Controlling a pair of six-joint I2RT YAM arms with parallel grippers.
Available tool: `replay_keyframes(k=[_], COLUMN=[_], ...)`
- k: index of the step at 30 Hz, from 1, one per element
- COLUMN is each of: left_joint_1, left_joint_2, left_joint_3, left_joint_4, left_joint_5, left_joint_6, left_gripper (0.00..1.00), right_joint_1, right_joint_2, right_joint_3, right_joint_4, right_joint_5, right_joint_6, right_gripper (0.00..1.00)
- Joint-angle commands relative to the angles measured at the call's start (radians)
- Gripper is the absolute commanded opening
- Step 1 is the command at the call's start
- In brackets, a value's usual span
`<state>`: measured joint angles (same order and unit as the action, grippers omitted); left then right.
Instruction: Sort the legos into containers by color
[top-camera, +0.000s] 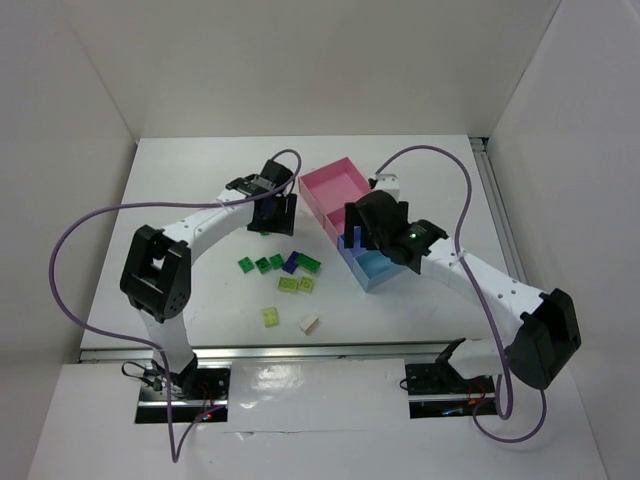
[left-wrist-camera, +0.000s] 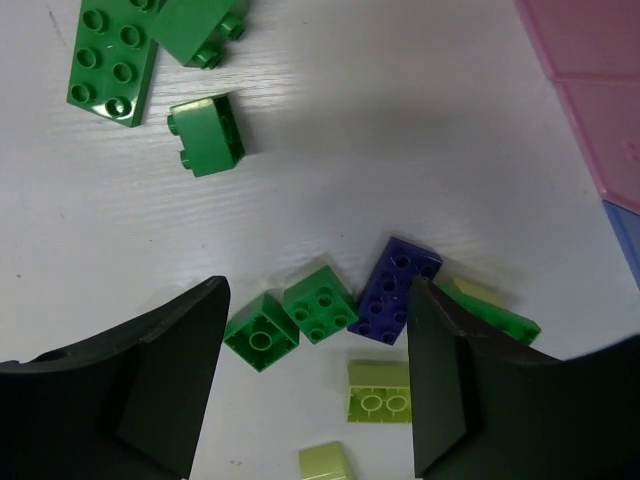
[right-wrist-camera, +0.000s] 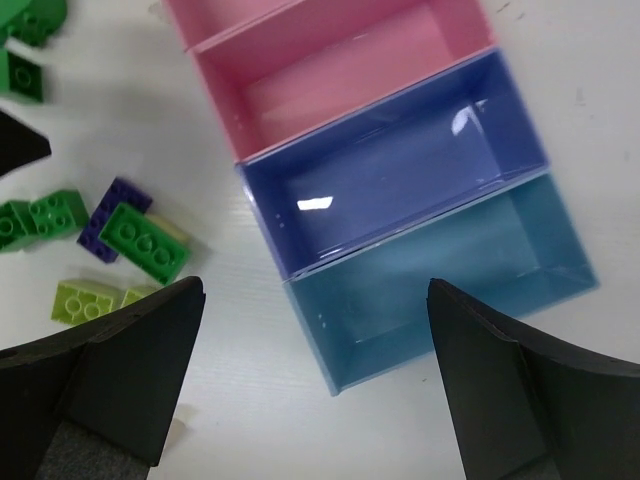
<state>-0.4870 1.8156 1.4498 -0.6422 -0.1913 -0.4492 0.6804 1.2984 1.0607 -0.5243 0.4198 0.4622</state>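
The white table (top-camera: 200, 180) fills most of what I can see, with both arms reaching over it from the near edge. The right arm (top-camera: 490, 285) bends in from the right of the containers (top-camera: 350, 220), and the left arm (top-camera: 190, 230) curves in from their left. The containers stand in a slanted row of four joined boxes: two pink boxes (right-wrist-camera: 340, 80) at the far end, then a periwinkle box (right-wrist-camera: 400, 160), then a light blue box (right-wrist-camera: 450, 270) nearest the arms. The right hand (right-wrist-camera: 315, 290) hangs above the periwinkle and light blue boxes, its fingers spread wide and gripping nothing. The left hand (left-wrist-camera: 316, 290) is held just left of the pink boxes, also spread apart and gripping nothing. The legos (top-camera: 285, 270) I can see all lie on the table to the left of the containers. The biggest is a long dark green plate (left-wrist-camera: 112, 60), left of the pink boxes, with two dark green bricks (left-wrist-camera: 207, 135) near it. Closer to the containers, a purple brick (left-wrist-camera: 400, 290) touches a dark green brick (left-wrist-camera: 495, 315) on its container side. Two small green squares (left-wrist-camera: 260, 340) sit side by side on the purple brick's other side. Left of the light blue box lie two yellow-green bricks (top-camera: 297, 285). Further from the containers, toward the near edge, are one more yellow-green brick (top-camera: 271, 316) and the cream brick (top-camera: 310, 323).
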Motion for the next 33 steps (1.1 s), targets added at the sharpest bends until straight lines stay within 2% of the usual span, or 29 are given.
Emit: replay_keyframes(k=[1,5,10,17,25,26,28,33], left_joint_1=[0.036,0.074,0.139,0.148,0.169,0.169,0.169,0.124], left_joint_2=[0.005,0.033,0.131,0.205,0.249,0.232,0.209,0.087], left_joint_3=[-0.008,-0.006,0.055,0.112,0.149,0.139,0.139,0.139], left_joint_4=[0.018,0.032,0.042,0.042,0.042,0.042,0.032,0.022], left_joint_5=[0.019,0.0,0.026,0.007,0.03,0.03,0.039,0.05], left_joint_6=[-0.049,-0.088,-0.112,-0.103,-0.083,-0.074,-0.063,-0.048], left_gripper=[0.76,0.76,0.7,0.62,0.4,0.32,0.25,0.18], right_joint_1=[0.04,0.05,0.059,0.059,0.059,0.047,0.028,-0.034], right_joint_2=[0.022,0.056,0.091,0.148,0.185,0.185,0.185,0.13], right_joint_3=[0.047,0.047,0.07,0.097,0.127,0.127,0.127,0.116], right_joint_4=[0.038,0.059,0.06,0.029,-0.002,-0.002,-0.002,0.02], right_joint_5=[-0.03,-0.03,-0.016,0.045,0.08,0.08,0.08,0.07], right_joint_6=[-0.017,-0.007,-0.017,-0.017,-0.017,-0.017,-0.017,-0.017], right_gripper=[1.0,1.0,1.0,1.0,1.0,1.0,1.0,1.0])
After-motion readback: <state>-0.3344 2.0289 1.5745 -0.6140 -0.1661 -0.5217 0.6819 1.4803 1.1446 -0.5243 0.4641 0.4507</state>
